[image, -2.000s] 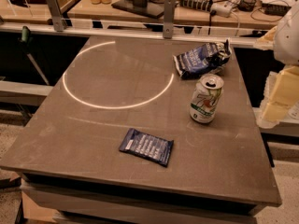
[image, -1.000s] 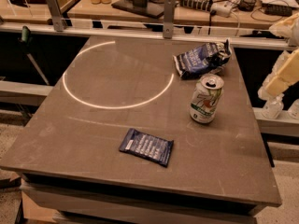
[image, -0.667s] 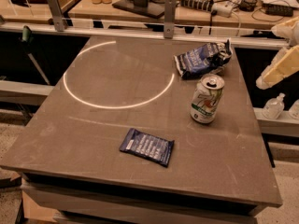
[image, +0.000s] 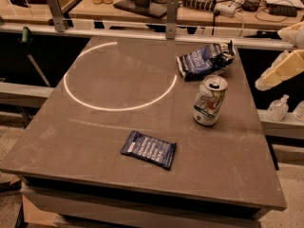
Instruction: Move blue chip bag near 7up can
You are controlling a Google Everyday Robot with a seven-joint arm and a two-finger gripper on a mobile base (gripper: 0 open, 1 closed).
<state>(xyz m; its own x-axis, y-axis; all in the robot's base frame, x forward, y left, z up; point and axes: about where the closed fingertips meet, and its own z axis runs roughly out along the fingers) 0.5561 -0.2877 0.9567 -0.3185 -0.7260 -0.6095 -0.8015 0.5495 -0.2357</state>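
Observation:
The blue chip bag (image: pixel 205 60) lies crumpled near the table's far right corner, silvery edges showing. The 7up can (image: pixel 209 101) stands upright a short way in front of the bag, with a small gap between them. My gripper (image: pixel 281 71) shows only as a cream-coloured part at the right edge of the view. It is off the table's right side, level with the gap between bag and can, and touches neither.
A flat dark-blue packet (image: pixel 148 149) lies near the table's front middle. A bright light ring (image: pixel 118 77) marks the grey table top (image: pixel 95 127). A rail with metal posts (image: pixel 171 16) runs behind the table. Small bottles (image: pixel 277 109) stand on a ledge to the right.
The cream arm part at the right edge has shifted from beside the can to farther back. The bag, can and packet have not moved.

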